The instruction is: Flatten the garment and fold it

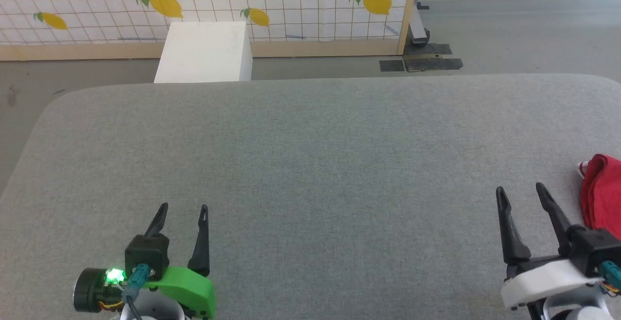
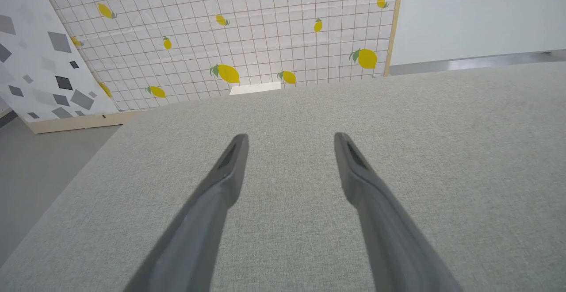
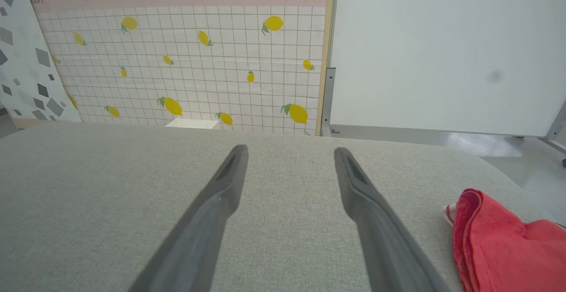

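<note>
Garment [image 1: 603, 199]: folded red bundle at the worktop's [image 1: 310, 155] right edge, a bit of striped trim showing; already folded and set aside
Left jaws: spread wide, empty, over the worktop's near left part
Right jaws: spread wide, empty, over the worktop's near right part, just beside the bundle, not touching
Why so: likely done with the folding, arms back at rest
Open room: broad bare worktop middle; bundle near the rounded right edge, might slip off
</note>
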Controlling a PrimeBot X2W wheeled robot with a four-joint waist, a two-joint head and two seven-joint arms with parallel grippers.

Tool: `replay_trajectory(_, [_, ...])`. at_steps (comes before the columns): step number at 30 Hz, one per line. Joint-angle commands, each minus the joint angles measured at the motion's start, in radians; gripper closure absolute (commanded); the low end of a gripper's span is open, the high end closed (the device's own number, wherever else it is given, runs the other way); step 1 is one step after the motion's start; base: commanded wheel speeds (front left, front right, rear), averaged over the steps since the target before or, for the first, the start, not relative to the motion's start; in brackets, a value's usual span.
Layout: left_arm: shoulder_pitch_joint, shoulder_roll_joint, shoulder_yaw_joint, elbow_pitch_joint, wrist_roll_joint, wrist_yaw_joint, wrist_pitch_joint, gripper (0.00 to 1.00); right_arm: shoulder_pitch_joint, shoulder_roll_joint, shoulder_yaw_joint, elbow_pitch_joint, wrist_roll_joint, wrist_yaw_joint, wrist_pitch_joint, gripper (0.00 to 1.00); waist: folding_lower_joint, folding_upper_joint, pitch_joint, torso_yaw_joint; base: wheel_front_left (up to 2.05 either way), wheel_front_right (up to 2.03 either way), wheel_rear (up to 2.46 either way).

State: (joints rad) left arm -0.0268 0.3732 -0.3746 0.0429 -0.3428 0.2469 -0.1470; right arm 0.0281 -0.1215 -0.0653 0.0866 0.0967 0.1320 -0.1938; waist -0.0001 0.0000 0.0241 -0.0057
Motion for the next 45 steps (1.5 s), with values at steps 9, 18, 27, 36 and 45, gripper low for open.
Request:
replay_trajectory(9, [0.005, -0.01, -0.013, 0.018, 0.007, 0.004, -0.02, 0.0, 0.035, 0.028, -0.001, -0.045, -0.029, -0.001, 0.017, 0.0, 0.0001, 0.0, 0.006, 0.007, 0.0, 0.0, 0.0])
replay_trajectory(18, [-0.001, -0.009, -0.018, 0.028, 0.002, 0.007, -0.022, 0.0, 0.04, 0.039, -0.014, -0.054, -0.024, -0.001, 0.023, 0.0, 0.0001, 0.0, 0.012, 0.006, 0.0, 0.0, 0.0])
replay_trajectory(27, [-0.002, -0.006, -0.021, 0.03, -0.006, 0.008, -0.018, 0.0, 0.038, 0.044, -0.025, -0.052, -0.032, -0.001, 0.026, 0.0, 0.0001, 0.0, 0.012, 0.003, 0.0, 0.0, 0.0])
replay_trajectory(36, [0.0, -0.008, -0.024, 0.028, -0.016, 0.0, -0.021, 1.0, 0.031, 0.041, -0.03, -0.046, -0.026, 0.0, 0.027, 1.0, 0.0001, 0.0, 0.011, 0.003, 0.0, 0.0, 0.0])
replay_trajectory(45, [0.002, -0.028, 0.001, 0.023, 0.007, -0.016, -0.01, 1.0, 0.028, 0.043, -0.024, -0.049, -0.031, 0.0, 0.038, 1.0, 0.0001, 0.0, 0.009, 0.003, 0.0, 0.0, 0.0])
